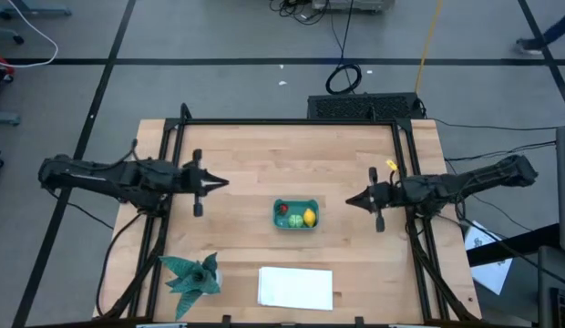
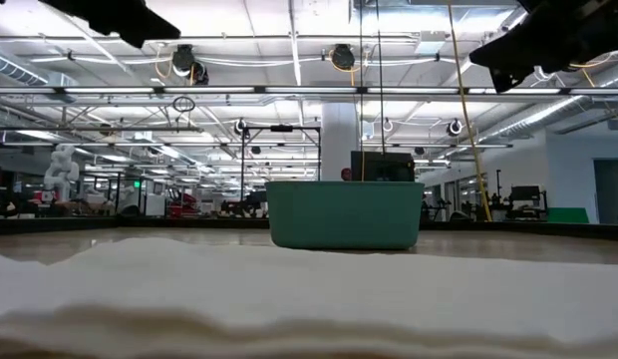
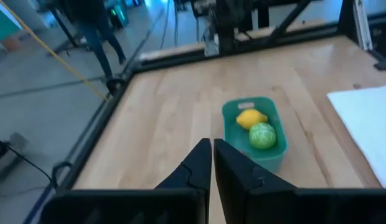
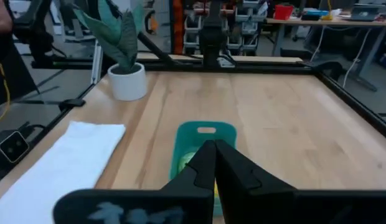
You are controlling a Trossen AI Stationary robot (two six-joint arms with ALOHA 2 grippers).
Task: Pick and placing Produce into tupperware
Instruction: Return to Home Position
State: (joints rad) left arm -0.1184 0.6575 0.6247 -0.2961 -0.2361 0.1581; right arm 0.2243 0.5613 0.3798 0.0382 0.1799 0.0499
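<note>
The teal tupperware sits on its base at the table's middle, with the red piece, the light green round one and the yellow one lying inside it. The left wrist view shows the tub holding the yellow piece and the green piece; the red one is hidden there. My left gripper hangs shut above the table, left of the tub. My right gripper hangs shut to the tub's right. In the low view the tub stands alone.
A spiky teal-green plant in a white pot stands near the table's near left corner. A flat white cloth lies by the near edge, in front of the tub. A black frame rims the table.
</note>
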